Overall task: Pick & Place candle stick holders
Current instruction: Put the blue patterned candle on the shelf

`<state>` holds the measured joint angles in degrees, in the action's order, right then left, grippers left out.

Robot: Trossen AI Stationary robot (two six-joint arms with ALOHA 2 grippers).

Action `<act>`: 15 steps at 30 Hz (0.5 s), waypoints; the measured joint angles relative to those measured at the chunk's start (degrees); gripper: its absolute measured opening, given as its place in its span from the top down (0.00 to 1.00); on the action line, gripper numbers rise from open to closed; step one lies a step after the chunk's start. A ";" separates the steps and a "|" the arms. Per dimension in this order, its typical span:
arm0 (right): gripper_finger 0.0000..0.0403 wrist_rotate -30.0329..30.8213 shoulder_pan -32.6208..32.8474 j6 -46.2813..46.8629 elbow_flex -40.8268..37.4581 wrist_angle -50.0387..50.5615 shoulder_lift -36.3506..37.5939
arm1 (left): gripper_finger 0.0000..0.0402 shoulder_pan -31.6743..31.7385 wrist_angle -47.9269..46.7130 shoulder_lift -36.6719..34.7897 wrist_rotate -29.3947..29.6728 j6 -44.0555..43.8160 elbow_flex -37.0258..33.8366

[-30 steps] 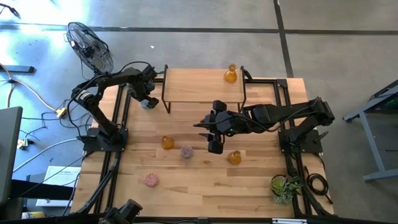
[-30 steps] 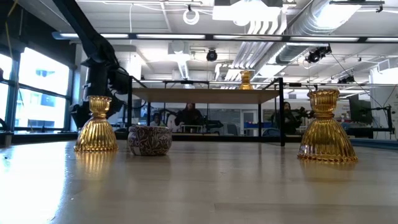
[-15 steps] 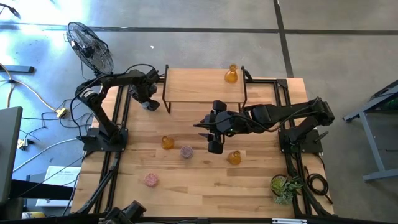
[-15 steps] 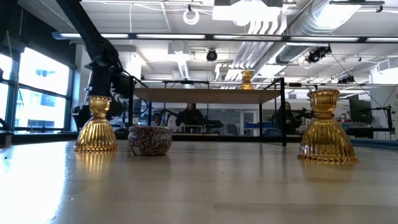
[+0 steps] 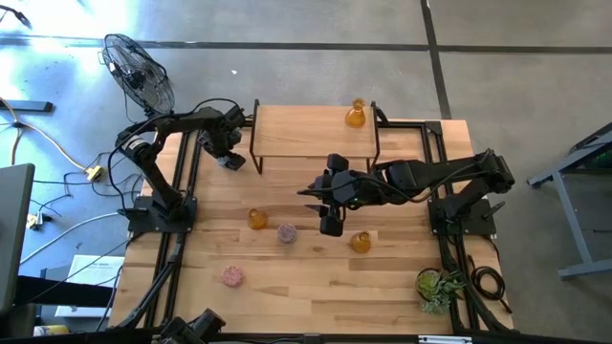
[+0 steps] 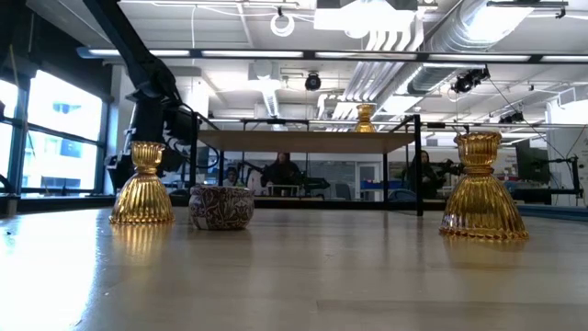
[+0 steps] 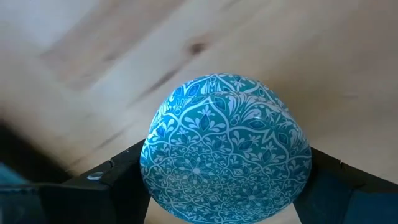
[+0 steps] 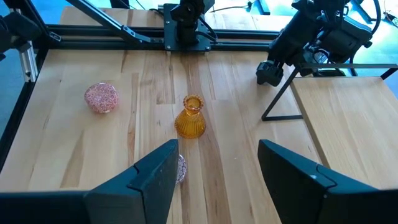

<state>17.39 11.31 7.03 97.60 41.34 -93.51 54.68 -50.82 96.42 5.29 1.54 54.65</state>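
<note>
A pale blue patterned candle stick holder [image 7: 225, 155] stands on the wood at the table's far left, beside the shelf's left leg. My left gripper [image 5: 229, 155] points down over it, shut on it, and hides it in the high view. My right gripper [image 5: 330, 225] hangs open above the table's middle, holding nothing. Amber flask-shaped holders stand on the shelf [image 5: 355, 115], and on the table left of centre [image 5: 256, 219] and right of centre [image 5: 360, 242]. Two pink round holders [image 5: 287, 232] [image 5: 232, 277] rest on the table nearer the front. My left gripper pinches the blue holder between its two fingers, one on each of its round opposite sides [image 7: 149, 171]. The fingers come from above, pointing down. The holder sits upright, with the table top close behind it; I cannot tell whether its base is still on the wood.
A raised wooden shelf [image 5: 311, 134] on black legs spans the table's far side. A green plant [image 5: 438, 287] sits at the near right corner. A fan [image 5: 139, 72] stands off the table's far left. Black frame rails run along the table's left and right sides.
My left gripper has tipped a little and shifted over the blue holder, which showed beside it in the high view a second ago and is now covered. The right arm has kept still.
</note>
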 joint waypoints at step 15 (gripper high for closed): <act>0.46 -1.33 0.18 0.42 0.00 0.30 -0.01 | 0.28 -0.90 -7.76 -0.69 -1.48 -0.20 0.02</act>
<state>16.05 11.49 7.44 97.60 41.64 -93.53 53.78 -58.58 95.73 3.81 1.34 54.68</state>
